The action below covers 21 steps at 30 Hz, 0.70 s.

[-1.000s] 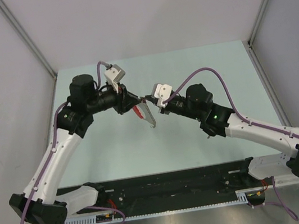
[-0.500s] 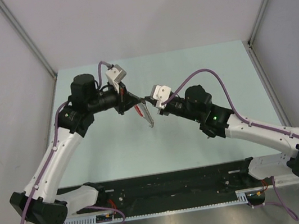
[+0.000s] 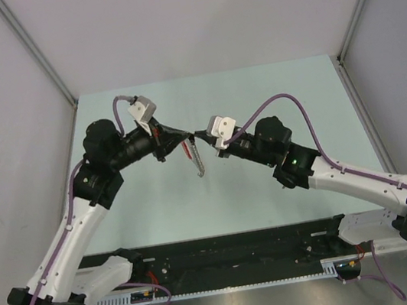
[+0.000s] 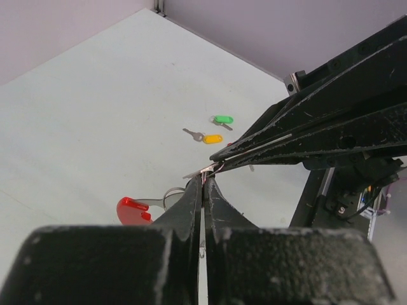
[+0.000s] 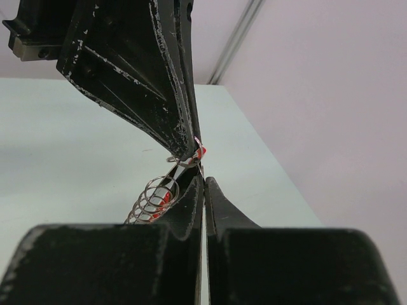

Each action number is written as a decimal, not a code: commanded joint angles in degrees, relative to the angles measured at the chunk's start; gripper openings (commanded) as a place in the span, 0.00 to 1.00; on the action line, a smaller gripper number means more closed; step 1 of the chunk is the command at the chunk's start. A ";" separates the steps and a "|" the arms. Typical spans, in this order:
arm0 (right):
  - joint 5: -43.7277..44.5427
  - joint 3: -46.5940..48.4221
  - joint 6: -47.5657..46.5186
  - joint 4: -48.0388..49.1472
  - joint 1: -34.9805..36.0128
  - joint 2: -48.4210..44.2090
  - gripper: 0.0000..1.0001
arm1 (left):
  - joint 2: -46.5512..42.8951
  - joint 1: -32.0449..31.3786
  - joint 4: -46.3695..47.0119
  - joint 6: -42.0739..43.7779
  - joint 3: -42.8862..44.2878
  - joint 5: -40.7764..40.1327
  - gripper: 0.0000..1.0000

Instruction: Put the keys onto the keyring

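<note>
The keyring (image 3: 197,159) hangs above the table between both grippers, its silver rings (image 5: 151,197) in a row with the red arc (image 4: 132,210) beside them. My left gripper (image 3: 183,135) is shut on the keyring's top end (image 4: 203,180). My right gripper (image 3: 199,134) is shut tip to tip against it and pinches a thin silver wire of the top ring (image 5: 202,173). A green key (image 4: 222,119) and a yellow key (image 4: 212,138) lie on the table beyond, seen only in the left wrist view. The red and black keys are not in view.
The pale green table (image 3: 287,93) is walled by grey panels on three sides. A black rail (image 3: 235,252) with the arm bases runs along the near edge. The two arms meet over the table's middle.
The left arm's elbow and wrist have swung left and its gripper now reaches in flatter. The keyring has shifted slightly up and hangs straighter. The left gripper has closed and the right stays shut at the same spot.
</note>
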 commanded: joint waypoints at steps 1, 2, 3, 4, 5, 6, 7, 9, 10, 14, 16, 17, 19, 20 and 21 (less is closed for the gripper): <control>1.08 0.58 0.35 -0.54 -0.24 -0.79 0.00 | -4.25 1.40 16.47 -8.63 -4.71 -3.47 0.00; 0.72 0.58 0.70 -0.37 -0.15 -0.53 0.00 | -4.51 1.40 21.71 -11.78 -7.24 -3.73 0.00; 0.37 0.49 1.40 -0.19 -0.15 -0.44 0.00 | -4.86 1.40 23.85 -13.12 -8.49 -4.00 0.00; 0.11 0.58 1.67 -0.01 -0.06 -0.26 0.00 | -5.39 1.22 25.79 -14.35 -9.72 -4.09 0.00; 0.19 0.49 1.76 0.07 -0.06 -0.09 0.00 | -5.74 1.13 28.94 -15.93 -11.64 -5.04 0.00; 0.89 0.58 1.85 0.25 -0.06 -0.08 0.00 | -6.01 0.78 29.84 -16.38 -12.45 -5.84 0.00; 1.24 0.49 1.93 0.42 -0.15 -0.08 0.00 | -6.88 0.69 30.81 -16.64 -13.24 -6.63 0.00; 1.68 0.32 2.11 0.78 -0.15 -0.26 0.00 | -7.85 0.52 33.69 -17.52 -15.52 -8.91 0.00; 2.03 0.40 2.11 1.13 -0.15 -0.26 0.00 | -8.90 0.52 34.93 -18.48 -17.36 -9.62 0.00; 3.09 0.31 2.29 1.74 -0.15 -0.26 0.00 | -10.58 0.43 38.98 -20.33 -20.62 -12.43 0.00; 3.09 0.23 2.46 2.18 -0.15 0.00 0.00 | -11.10 0.43 42.58 -22.69 -22.90 -12.44 0.00; 3.09 0.23 2.55 2.27 -0.15 0.09 0.00 | -11.02 0.25 43.72 -23.49 -23.70 -12.70 0.00; 3.01 0.31 2.64 2.45 -0.15 0.62 0.00 | -10.93 -0.01 46.37 -25.42 -25.28 -13.05 0.00; 2.31 0.23 2.64 2.45 -0.15 0.79 0.00 | -10.84 -0.18 46.89 -25.87 -25.64 -13.23 0.00; 1.95 0.23 2.73 2.27 0.11 1.40 0.00 | -10.76 -0.36 47.51 -26.31 -25.90 -13.66 0.00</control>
